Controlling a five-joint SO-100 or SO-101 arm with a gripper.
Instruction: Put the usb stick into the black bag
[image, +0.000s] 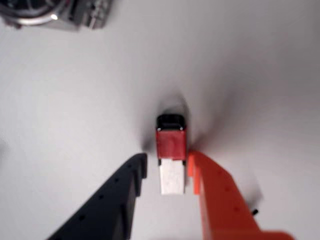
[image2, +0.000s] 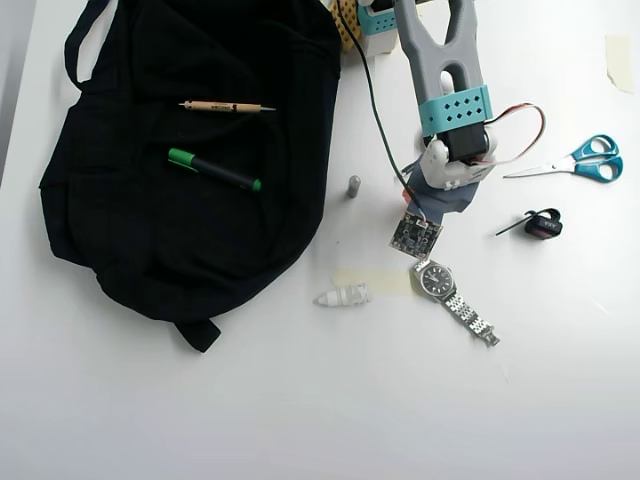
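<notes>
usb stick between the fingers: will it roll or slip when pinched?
Unlikely to roll: the usb stick looks flat and boxy, lying on the table. Probably rigid and light, being small. Its smooth sides might slip; the orange finger already sits against it.

Overhead, the arm hides the usb stick (image: 171, 155); wrist view blurred.

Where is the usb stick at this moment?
In the wrist view the usb stick lies on the white table, centre frame, its white end between the open gripper fingers and touching the orange one. The overhead view hides it under the arm.
</notes>
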